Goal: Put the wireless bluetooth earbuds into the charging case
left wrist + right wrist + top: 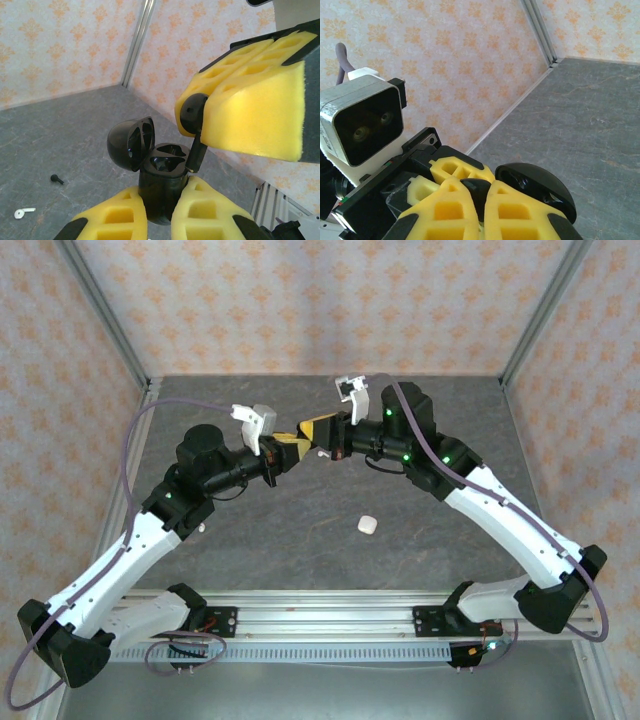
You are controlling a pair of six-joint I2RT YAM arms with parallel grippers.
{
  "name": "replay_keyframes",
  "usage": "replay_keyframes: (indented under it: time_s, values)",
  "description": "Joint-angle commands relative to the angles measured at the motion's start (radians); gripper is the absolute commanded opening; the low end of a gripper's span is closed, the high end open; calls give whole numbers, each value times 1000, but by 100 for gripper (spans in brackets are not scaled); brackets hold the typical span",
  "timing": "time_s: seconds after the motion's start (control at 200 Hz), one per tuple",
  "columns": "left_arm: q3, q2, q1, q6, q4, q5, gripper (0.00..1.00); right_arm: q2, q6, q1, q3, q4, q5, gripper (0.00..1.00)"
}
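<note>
My left gripper [162,190] is shut on a black charging case [165,167], holding it upright with its lid [127,145] swung open to the left. Both sockets in the case look empty. My right gripper [475,187] is shut on a black earbud [476,196]. In the left wrist view that earbud [192,112] sits between the right gripper's yellow fingers [250,105], and its stem [196,154] reaches down to the case's right rim. Both grippers, left [283,453] and right [318,430], meet above the middle back of the table. The open lid [540,187] lies just right of my right fingers.
A white pebble-like case [367,525] rests on the grey table [450,540] in front of the grippers. Another black earbud [56,178] and a white earbud [24,213] lie loose on the table. Patterned walls and metal posts enclose the back and sides.
</note>
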Motion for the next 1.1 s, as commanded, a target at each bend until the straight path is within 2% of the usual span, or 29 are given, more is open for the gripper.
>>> replay_keyframes:
  time_s: [0.0,0.255,1.096]
  values:
    - [31,-9,-7,-4,52,24,0,12,-17,5,29,-45,24,7]
    - [26,-14,-8,-3,51,26,0,19,-18,5,59,-65,54,7]
    - [22,-34,-8,1,41,20,0,33,-28,5,105,-193,10,6]
